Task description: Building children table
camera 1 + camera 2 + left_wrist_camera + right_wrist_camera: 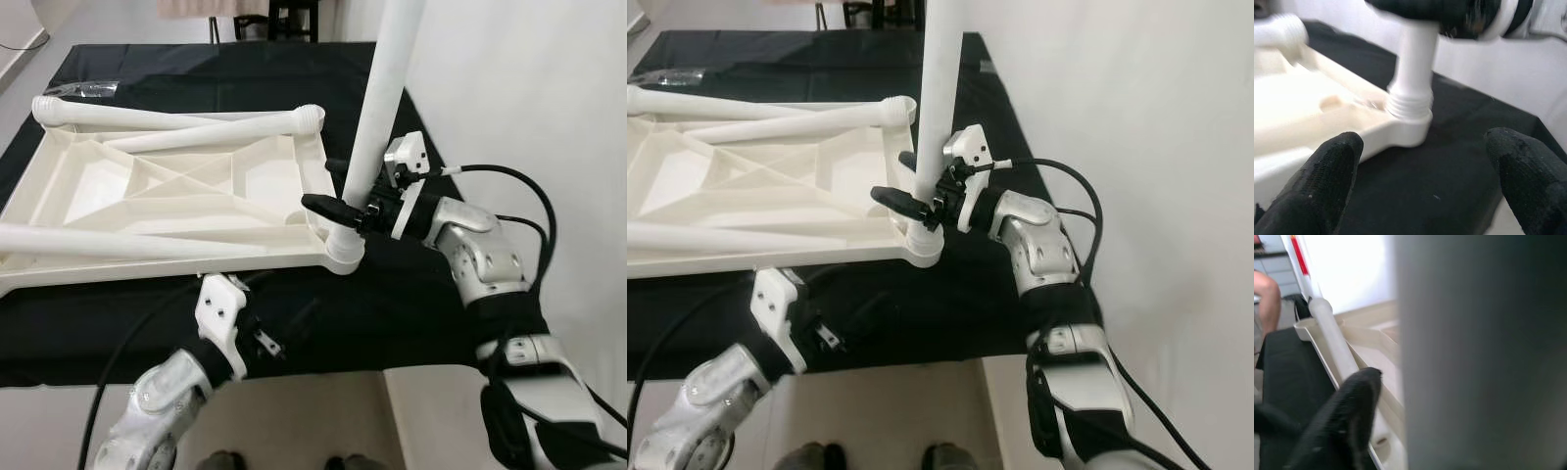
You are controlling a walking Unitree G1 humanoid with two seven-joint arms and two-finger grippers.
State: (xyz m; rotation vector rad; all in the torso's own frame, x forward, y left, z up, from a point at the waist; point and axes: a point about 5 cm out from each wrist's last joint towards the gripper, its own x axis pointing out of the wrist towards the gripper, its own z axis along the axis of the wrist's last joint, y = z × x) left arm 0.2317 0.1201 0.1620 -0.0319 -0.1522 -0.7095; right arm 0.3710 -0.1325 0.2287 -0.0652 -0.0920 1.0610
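The white children's tabletop (176,186) lies upside down on a black-covered table (411,313). One white table leg (382,98) stands upright in the tabletop's near right corner socket (345,257). My right gripper (350,203) is open around this leg just above the socket, one black finger (325,207) in front and the other behind. Three loose legs rest on the tabletop, two across its far side (186,119) and one along its near side (127,245). My left gripper (1425,147) is open at the table's front edge, pointing at the socket, nothing between its fingers.
A white wall (519,88) runs close along the table's right side. A clear plastic bag (88,90) lies at the back left. Dark chair legs (284,20) stand beyond the far edge. A person's leg (1266,293) shows in the right wrist view.
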